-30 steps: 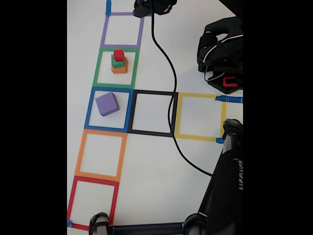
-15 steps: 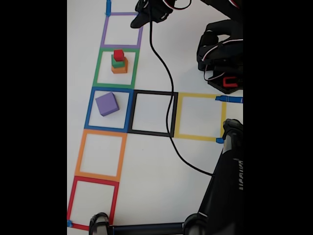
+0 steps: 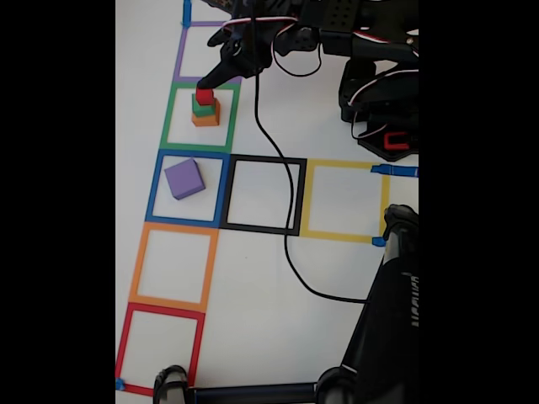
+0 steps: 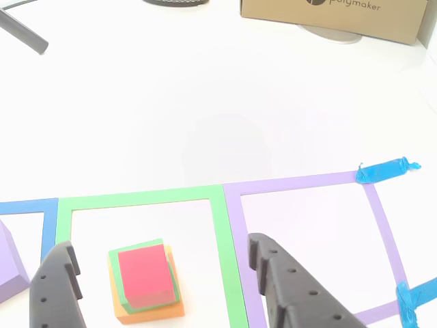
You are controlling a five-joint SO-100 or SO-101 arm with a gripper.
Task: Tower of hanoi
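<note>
Presently the end effector [image 4: 160, 273] is hanging wide open over the three-cube stack, its two dark fingers [image 4: 58, 294] straddling the red cube [image 4: 145, 276] without touching it and gripping nothing. Red is sitting on the green cube [image 3: 203, 108], which is sitting on the orange cube [image 3: 205, 118], all inside the green tape square [image 3: 171, 114] toward the surface's far left edge in the fixed view. The purple cube [image 3: 184, 178] is resting apart in the neighbouring blue tape square [image 3: 155, 185].

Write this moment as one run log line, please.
phase: approach | end effector: open, straddling red cube | stack: red on green cube on orange cube, green square | purple cube: blue square
</note>
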